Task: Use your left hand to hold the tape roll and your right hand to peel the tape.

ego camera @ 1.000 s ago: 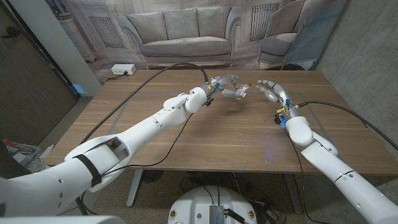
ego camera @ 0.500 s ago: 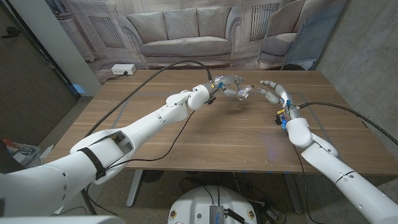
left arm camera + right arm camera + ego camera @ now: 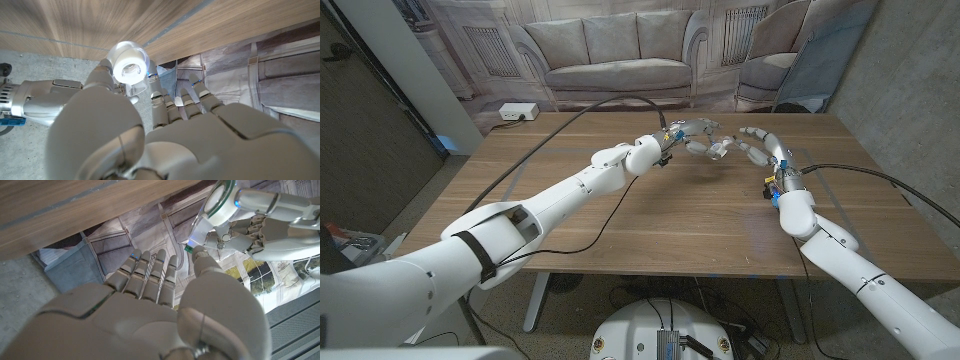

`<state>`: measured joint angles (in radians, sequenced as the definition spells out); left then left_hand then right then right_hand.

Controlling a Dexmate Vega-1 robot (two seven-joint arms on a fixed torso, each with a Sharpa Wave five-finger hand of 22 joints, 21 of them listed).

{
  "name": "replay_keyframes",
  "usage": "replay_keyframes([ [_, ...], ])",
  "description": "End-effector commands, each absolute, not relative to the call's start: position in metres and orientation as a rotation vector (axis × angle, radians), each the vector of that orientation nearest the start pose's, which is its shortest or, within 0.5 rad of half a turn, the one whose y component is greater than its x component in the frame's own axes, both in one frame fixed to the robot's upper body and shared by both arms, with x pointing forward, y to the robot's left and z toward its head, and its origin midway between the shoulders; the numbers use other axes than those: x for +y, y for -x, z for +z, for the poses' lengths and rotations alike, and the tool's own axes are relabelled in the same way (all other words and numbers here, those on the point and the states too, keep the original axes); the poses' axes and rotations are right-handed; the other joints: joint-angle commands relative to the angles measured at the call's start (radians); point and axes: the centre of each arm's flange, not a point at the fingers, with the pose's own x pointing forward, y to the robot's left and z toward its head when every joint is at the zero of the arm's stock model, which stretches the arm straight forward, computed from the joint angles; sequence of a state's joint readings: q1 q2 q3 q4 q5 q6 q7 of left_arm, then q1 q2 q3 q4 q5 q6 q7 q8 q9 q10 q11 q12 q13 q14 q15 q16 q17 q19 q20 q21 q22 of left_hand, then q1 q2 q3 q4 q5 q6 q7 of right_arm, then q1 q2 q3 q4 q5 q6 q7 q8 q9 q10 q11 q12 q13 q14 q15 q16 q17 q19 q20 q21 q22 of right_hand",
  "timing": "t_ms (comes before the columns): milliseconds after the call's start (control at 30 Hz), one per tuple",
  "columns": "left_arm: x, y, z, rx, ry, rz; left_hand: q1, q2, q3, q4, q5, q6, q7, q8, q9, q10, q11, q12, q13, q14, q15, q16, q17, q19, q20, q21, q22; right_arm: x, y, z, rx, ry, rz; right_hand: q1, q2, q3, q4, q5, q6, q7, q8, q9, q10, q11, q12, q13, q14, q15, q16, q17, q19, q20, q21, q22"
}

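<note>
My left hand (image 3: 692, 134) is raised over the far middle of the table and holds a small clear tape roll (image 3: 720, 150) at its fingertips. In the left wrist view the tape roll (image 3: 130, 67) is a white ring with a short clear strip hanging from it. My right hand (image 3: 760, 148) is just right of the roll, fingers partly curled. In the right wrist view the thumb tip of my right hand (image 3: 165, 305) meets the loose strip (image 3: 201, 231) under the tape roll (image 3: 220, 201); its other fingers stay off it. My left hand (image 3: 270, 215) grips the roll from the left.
The wooden table (image 3: 650, 215) is bare apart from a white box and black cables (image 3: 570, 115) running along both arms. A backdrop with a printed sofa (image 3: 610, 50) stands behind the far edge. The white box (image 3: 516, 112) lies on the table at the back left.
My left hand has carried the tape roll a little to the right, closing the gap to my right hand. The right hand has barely moved.
</note>
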<state>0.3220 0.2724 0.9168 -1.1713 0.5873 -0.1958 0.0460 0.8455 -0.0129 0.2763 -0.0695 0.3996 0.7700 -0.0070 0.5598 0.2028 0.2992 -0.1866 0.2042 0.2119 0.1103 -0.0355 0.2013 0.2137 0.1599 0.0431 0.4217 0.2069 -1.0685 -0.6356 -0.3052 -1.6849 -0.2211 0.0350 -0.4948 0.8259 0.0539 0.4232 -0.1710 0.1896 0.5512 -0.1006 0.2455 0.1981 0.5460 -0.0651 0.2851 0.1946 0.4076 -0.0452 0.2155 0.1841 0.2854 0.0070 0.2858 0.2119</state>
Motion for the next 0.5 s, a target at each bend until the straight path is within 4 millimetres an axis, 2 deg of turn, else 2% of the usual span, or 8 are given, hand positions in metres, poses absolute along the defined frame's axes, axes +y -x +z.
replay_keyframes([
  [33,-0.0224,-0.6424,0.0774,-1.007,-1.371,-0.379,0.105,0.094,0.037,0.043,0.013,0.182,-0.166,0.134,0.190,0.001,-0.007,0.004,0.002,-0.005,-0.024,0.001,0.001,-0.005,-0.001,0.006,0.005,-0.2985,-0.5766,-0.0235,-0.780,0.745,-0.373,0.023,-0.006,-0.011,0.001,0.009,0.030,-0.007,0.014,0.002,0.025,-0.005,0.011,0.006,0.020,-0.081,0.010,0.005,0.017,-0.002,0.012,0.004],
  [233,-0.0224,-0.6453,0.0777,-0.995,-1.361,-0.379,0.108,0.095,0.033,0.043,0.024,0.174,-0.160,0.133,0.191,0.001,-0.006,0.005,0.003,-0.007,-0.023,0.002,0.001,-0.008,-0.002,0.006,0.005,-0.2979,-0.5787,-0.0230,-0.788,0.748,-0.380,0.044,-0.017,-0.027,0.001,0.014,0.081,-0.017,0.034,0.006,0.057,-0.017,0.023,0.013,0.037,-0.087,0.013,0.008,0.024,0.000,0.019,0.007],
  [300,-0.0224,-0.6454,0.0771,-0.999,-1.358,-0.370,0.108,0.096,0.032,0.044,0.027,0.173,-0.159,0.132,0.191,0.000,-0.007,0.005,0.003,-0.007,-0.023,0.002,0.001,-0.008,-0.001,0.007,0.005,-0.2977,-0.5795,-0.0228,-0.783,0.753,-0.384,0.052,-0.019,-0.035,0.004,0.017,0.107,-0.005,0.047,0.010,0.067,-0.023,0.027,0.016,0.044,-0.095,0.014,0.010,0.029,-0.003,0.023,0.009],
  [500,-0.0218,-0.6446,0.0787,-1.007,-1.349,-0.356,0.110,0.097,0.029,0.044,0.034,0.168,-0.160,0.132,0.191,0.001,-0.004,0.007,0.003,-0.008,-0.023,0.003,0.001,-0.008,-0.001,0.008,0.005,-0.2974,-0.5827,-0.0225,-0.784,0.758,-0.375,0.050,-0.031,-0.046,0.007,0.019,0.109,-0.006,0.051,0.014,0.075,-0.022,0.029,0.018,0.053,-0.096,0.015,0.011,0.031,-0.004,0.026,0.010],
])
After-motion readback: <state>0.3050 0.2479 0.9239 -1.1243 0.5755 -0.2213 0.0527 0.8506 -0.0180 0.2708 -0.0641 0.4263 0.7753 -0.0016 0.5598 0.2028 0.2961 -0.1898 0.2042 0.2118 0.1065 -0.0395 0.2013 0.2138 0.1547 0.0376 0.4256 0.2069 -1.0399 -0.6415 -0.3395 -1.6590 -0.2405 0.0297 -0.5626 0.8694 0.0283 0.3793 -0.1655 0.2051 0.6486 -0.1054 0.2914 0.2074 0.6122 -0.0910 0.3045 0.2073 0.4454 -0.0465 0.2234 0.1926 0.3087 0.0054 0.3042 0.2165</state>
